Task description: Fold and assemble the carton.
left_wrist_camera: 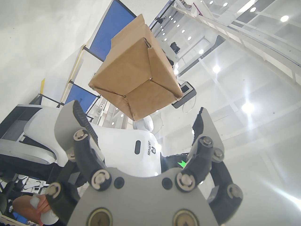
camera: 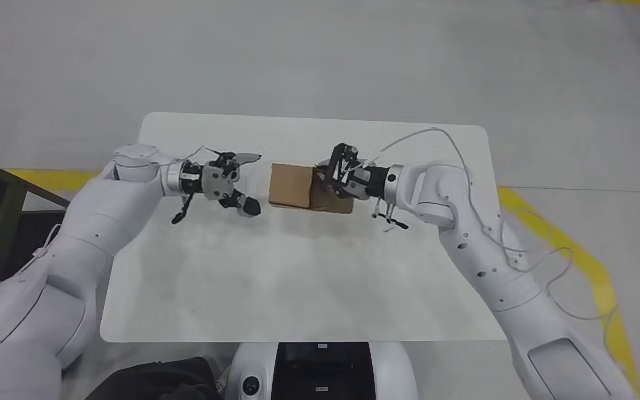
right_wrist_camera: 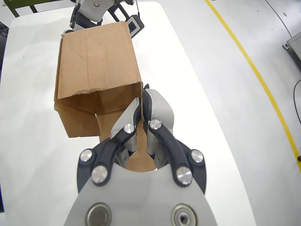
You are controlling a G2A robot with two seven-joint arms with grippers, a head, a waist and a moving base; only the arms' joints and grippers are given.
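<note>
The right gripper (right_wrist_camera: 141,101) was closed on the carton (right_wrist_camera: 96,59). Its two pale grey fingers, lined with black ribbed pads and driven by black links with bright metal bolts, pinched one side wall at the carton's open end. One finger was inside the mouth and the other outside. The left gripper (left_wrist_camera: 138,110) stood open with its jaws spread wide. Its ribbed black pads faced each other across the gap and touched nothing.

In the top view we saw the carton between the two grippers. The left gripper was at its 9 o'clock, just beside it but apart, and the right gripper at its 3 o'clock, in contact. The carton was over the bench (camera: 300,290), at about 12 o'clock from the bench's centre, towards the far edge. Its underside was clear of the bench.

The carton was plain brown corrugated cardboard, matte, and formed into a rectangular box. The end facing the left gripper was closed by folded flaps meeting in straight seams, and its corners were slightly frayed. The end at the right gripper was open, with a ragged edge along the upper wall and a flap jutting out below. Light creases crossed the top wall. The bench was white and smooth, with rounded corners.
</note>
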